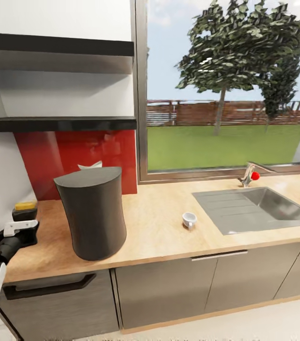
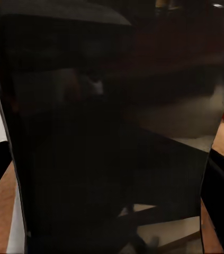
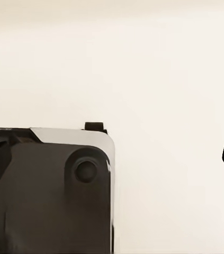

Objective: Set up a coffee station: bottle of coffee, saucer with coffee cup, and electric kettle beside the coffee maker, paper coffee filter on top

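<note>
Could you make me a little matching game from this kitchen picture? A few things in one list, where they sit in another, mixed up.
Things:
1. coffee maker
2. coffee cup
3. tap
4. bottle of coffee

Places:
A. at the back edge of the sink, under the window
B. at the far left of the countertop, by the robot's left hand
C. on bare countertop between the coffee maker and the sink
D. in front of the red wall panel, tall and dark

Pairs: 1-D, 2-C, 3-A, 4-B
</note>
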